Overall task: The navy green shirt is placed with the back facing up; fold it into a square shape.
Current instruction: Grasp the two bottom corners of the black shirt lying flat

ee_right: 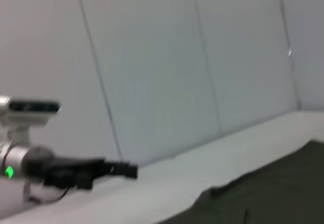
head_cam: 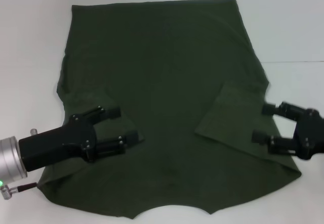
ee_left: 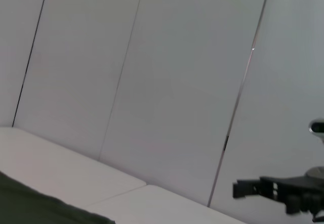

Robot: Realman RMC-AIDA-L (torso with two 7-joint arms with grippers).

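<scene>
Nearest the robot, the collar edge of the navy green shirt [head_cam: 167,107] lies at the front of the white surface [head_cam: 293,27], with the hem at the far side. Both sleeves appear already folded inward onto the back.

The left gripper [head_cam: 124,128] hovers well above the folded left sleeve, its fingers spread wide and seemingly with nothing between them. The right gripper [head_cam: 262,124] hovers at the shirt's right edge beside the folded right sleeve flap, likewise spread open and holding nothing.

The step in hand looks like folding the body lengthwise. To do it well, each gripper should pinch the near edge through all layers, so the tucked sleeves do not slip out, then both lift together and carry the cloth evenly toward the far hem, keeping it taut between them to avoid a skewed crease.

Farther off, the hem lies flat and fairly straight, a good line to match.
</scene>
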